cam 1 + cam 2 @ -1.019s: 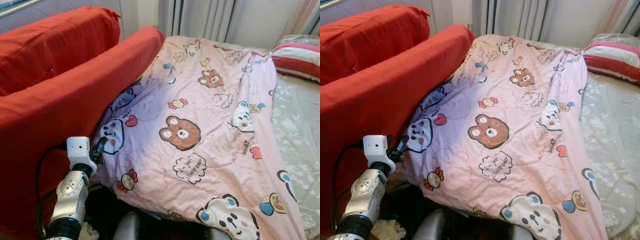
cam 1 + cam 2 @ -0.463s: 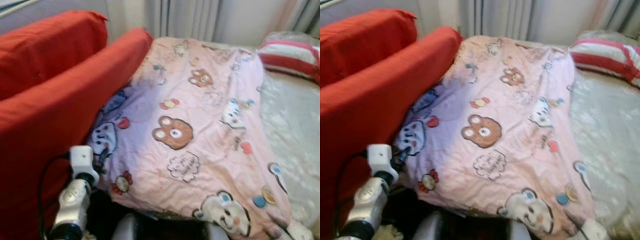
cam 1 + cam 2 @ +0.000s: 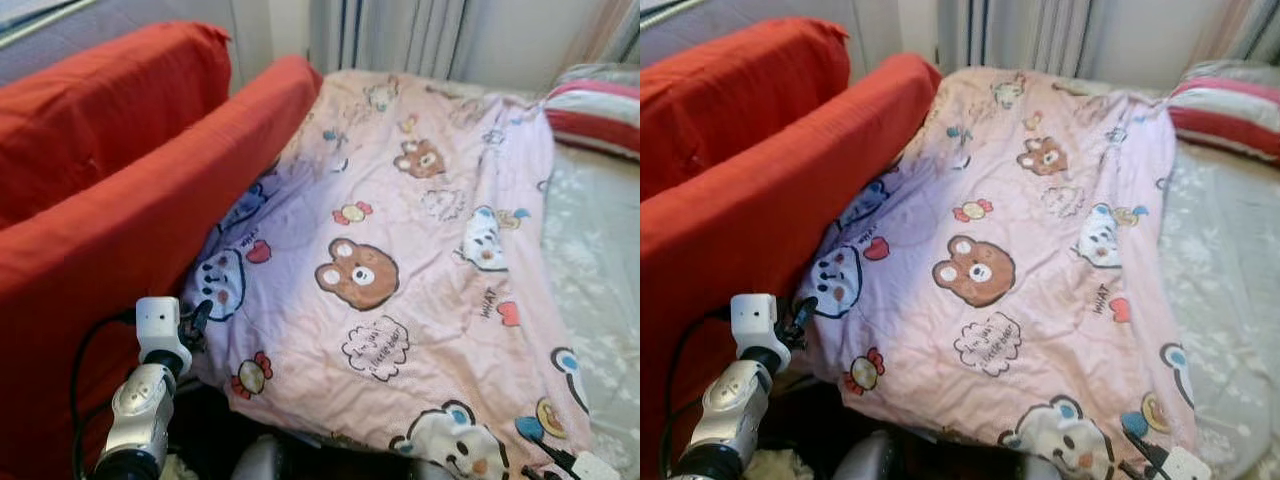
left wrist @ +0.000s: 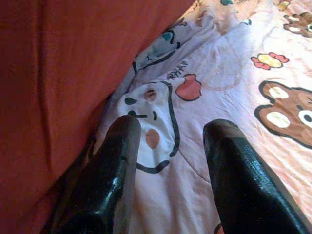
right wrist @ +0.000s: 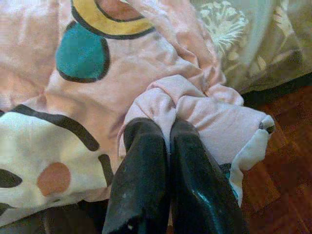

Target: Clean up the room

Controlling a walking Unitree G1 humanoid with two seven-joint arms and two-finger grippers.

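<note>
A pink blanket [image 3: 400, 230] printed with cartoon bears lies spread over the bed, its left edge pressed against a red sofa [image 3: 120, 200]. My left gripper [image 4: 170, 141] is open, its fingers [image 4: 117, 161] standing apart over the blanket's left edge beside the sofa; in the left eye view this gripper [image 3: 197, 320] sits at the lower left. My right gripper [image 5: 163, 129] is shut on a bunched fold at the blanket's near right corner [image 5: 204, 107]. Its wrist [image 3: 590, 467] shows at the lower right.
A red and white striped pillow [image 3: 595, 110] lies at the bed's far right on a grey floral sheet [image 3: 600, 250]. Curtains [image 3: 400, 35] hang behind the bed. Wooden floor [image 5: 287, 146] shows below the blanket corner.
The camera has swayed right and back. My right gripper has come into view at the blanket's near right corner. The left gripper stays at the blanket's left edge.
</note>
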